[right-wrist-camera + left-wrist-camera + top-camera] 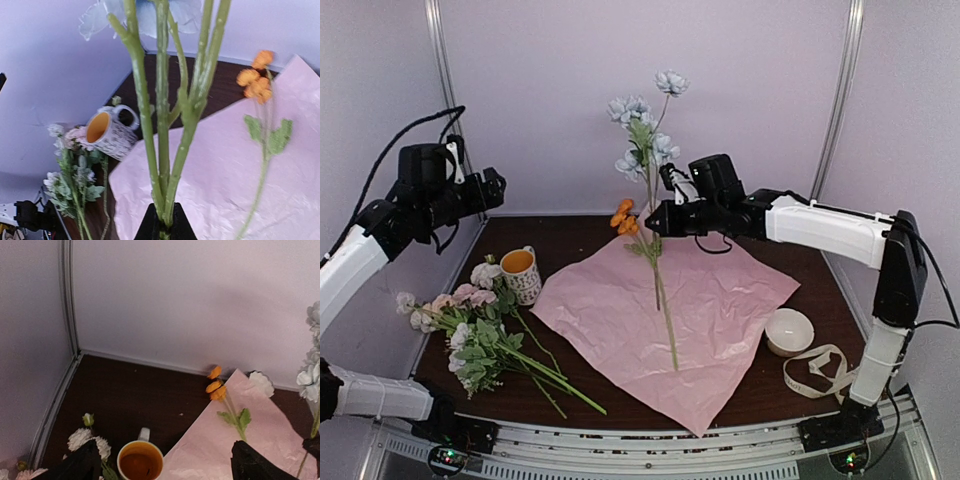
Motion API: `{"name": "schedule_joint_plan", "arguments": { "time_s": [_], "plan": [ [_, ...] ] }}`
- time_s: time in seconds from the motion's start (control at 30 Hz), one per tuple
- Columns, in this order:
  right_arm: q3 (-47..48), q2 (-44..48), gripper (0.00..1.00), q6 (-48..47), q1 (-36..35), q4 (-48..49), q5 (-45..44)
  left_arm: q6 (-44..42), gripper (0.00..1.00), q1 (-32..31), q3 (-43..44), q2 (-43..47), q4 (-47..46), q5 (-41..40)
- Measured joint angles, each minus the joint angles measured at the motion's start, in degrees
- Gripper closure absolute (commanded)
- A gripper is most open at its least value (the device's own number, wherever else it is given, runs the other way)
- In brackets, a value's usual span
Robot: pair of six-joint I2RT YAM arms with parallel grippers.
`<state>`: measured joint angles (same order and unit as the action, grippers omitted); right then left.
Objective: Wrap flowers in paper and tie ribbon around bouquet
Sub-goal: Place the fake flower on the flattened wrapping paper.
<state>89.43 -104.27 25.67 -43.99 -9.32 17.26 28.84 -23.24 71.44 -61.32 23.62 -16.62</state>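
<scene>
The right gripper [653, 218] is seen clenched on a pale blue sprig [642, 140], pinched low on its stems, so that the long axis stands close to upright with the blooms carried high above the fingers. The paper [720, 300] is spread pink side up on the table [570, 235], directly beneath that gripper. The coming move is therefore judged to turn on a tilt from upright to flat. An orange sprig [624, 218] is already laid on the sheet, head at the far corner and stem running toward the near edge. The held sprig would best be brought down along the same line.

The left gripper [495, 190] is held released and empty, raised over the far left of the table. The rest of the flowers [480, 335] are left in a loose bunch near the left edge, just beside a mug [520, 275], heads to the left and stems pointing toward the paper. The left arm is much the nearer to them. The ribbon [817, 372] is left coiled at the near right, beside a bowl [788, 330], well apart from either gripper.

Only in the right wrist view is the grip itself shown, with several green stems gathered between the fingertips. From above the place of the sprig over the sheet can be read. A white bloom [261, 382] at the paper's far corner is shown in the left wrist view, likely one of the held sprig's own
</scene>
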Motion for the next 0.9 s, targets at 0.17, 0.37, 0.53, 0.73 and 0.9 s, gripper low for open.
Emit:
{"name": "schedule_joint_plan", "arguments": {
  "time_s": [0.17, 0.37, 0.53, 0.73, 0.9],
  "plan": [
    [0.63, -2.71, 1.0, -2.43, 4.33, -14.95, -1.64, 1.62, 0.07, 5.7, -7.5, -3.76, 7.91, -1.51],
    [1.86, -11.69, 0.57, -3.58, 5.9, -25.44, -2.6, 5.2, 0.09, 14.32, -13.53, -6.1, 10.29, -0.35],
    [1.86, -12.22, 0.49, -3.61, 5.84, -28.5, -8.48, 8.0, 0.11, 17.05, -16.98, -9.77, 10.16, 0.33],
    [1.84, -7.85, 0.49, -4.46, 4.96, -28.52, -14.08, 10.36, 0.19, 20.59, -18.93, -15.23, 7.87, 0.55],
    [1.81, -6.08, 0.5, -4.9, 4.15, -28.22, -14.75, 10.67, 0.22, 21.14, -15.65, -23.39, 5.99, 0.92]
  ]
}}
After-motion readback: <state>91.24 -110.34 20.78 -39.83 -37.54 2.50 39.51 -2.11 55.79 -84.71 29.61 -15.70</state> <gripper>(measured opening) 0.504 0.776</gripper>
